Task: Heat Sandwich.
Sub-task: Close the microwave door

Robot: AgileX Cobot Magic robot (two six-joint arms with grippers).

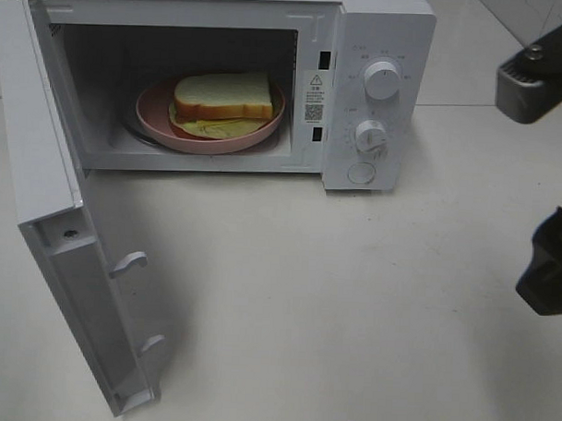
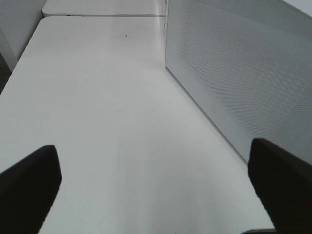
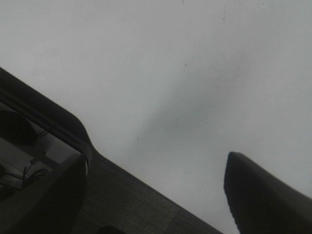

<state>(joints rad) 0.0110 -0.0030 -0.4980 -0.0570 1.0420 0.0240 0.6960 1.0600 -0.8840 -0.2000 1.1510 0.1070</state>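
The sandwich (image 1: 223,96) lies on its pink plate (image 1: 155,114) inside the microwave (image 1: 380,29), so I judge the loading done. The next move is to close the door (image 1: 75,296), which stands wide open at the left. The tabletop (image 1: 352,296) in front gives room. My left fingers (image 2: 29,185) are spread wide and empty. The right fingers (image 3: 263,195) are also apart and hold nothing.

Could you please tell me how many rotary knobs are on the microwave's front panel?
2. The upper knob sits high on the control panel; the lower knob is directly beneath it. The flat round button below them is not counted.
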